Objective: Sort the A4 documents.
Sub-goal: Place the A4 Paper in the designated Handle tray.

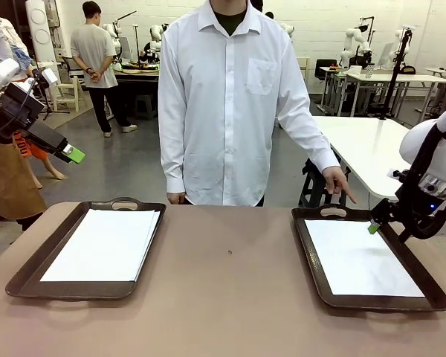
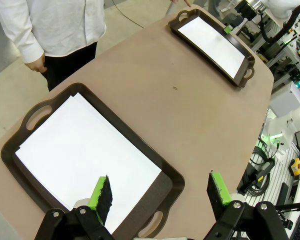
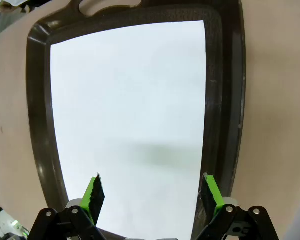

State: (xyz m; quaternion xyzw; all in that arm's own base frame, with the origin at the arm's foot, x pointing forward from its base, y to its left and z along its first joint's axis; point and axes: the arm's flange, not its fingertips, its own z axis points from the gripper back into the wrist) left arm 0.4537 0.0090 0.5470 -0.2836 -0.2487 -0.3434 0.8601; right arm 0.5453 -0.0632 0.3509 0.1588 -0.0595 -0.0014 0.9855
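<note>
White A4 documents lie in two dark brown trays on the brown table. A small stack of sheets [image 1: 100, 244] sits in the left tray [image 1: 30, 274], near the table's left edge, and the top sheets are a bit fanned out at the far corner. One flat sheet [image 1: 360, 259] sits in the right tray [image 1: 310, 253], near the table's right edge, and it fills most of the tray floor. The two trays are well apart, with bare table [image 1: 230, 297] between them and a tiny dark speck [image 1: 230, 252] in the middle. The right gripper [image 1: 375, 223] hangs low over the far right corner of the right tray, just above the sheet. From its own camera the right gripper [image 3: 152, 192] has its green pads spread wide, with nothing between them, and the white sheet [image 3: 130, 115] lies below. The left gripper [image 1: 68, 152] is up high, over the left part of the table. From its own camera the left gripper [image 2: 160, 197] is wide open too and holds nothing, and it looks down at the stack [image 2: 85, 152] in the left tray [image 2: 172, 182]. A person in a white shirt [image 1: 227, 97] stands at the far edge of the table. One hand [image 1: 338, 181] points down toward the far handle of the right tray.
</note>
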